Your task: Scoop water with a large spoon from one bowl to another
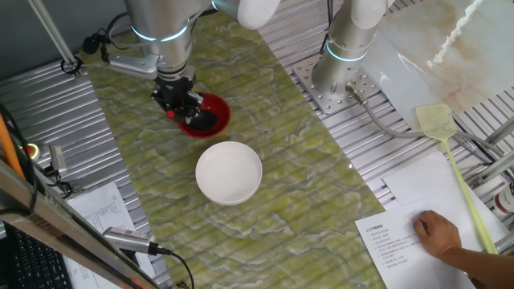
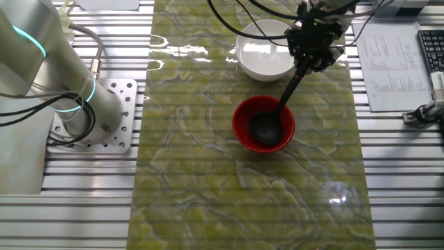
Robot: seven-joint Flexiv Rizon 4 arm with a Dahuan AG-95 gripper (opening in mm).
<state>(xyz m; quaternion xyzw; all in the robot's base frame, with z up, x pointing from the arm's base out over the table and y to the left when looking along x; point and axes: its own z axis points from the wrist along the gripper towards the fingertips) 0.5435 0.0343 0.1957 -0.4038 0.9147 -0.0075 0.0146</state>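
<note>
My gripper is shut on the upper handle of the large spoon, a black ladle whose red tip pokes out beside the fingers. The ladle slants down from the gripper, and the round scoop of the ladle rests inside the small glossy red bowl. In one fixed view the red bowl sits just right of the gripper. The wider white bowl stands beside it, nearer the table's middle. In the other fixed view the white bowl lies behind the red one, partly covered by the gripper.
A second arm's base is bolted to the metal table beside the green marbled mat. A yellow fly swatter, papers and a person's hand lie at one side. A keyboard sits at the table edge.
</note>
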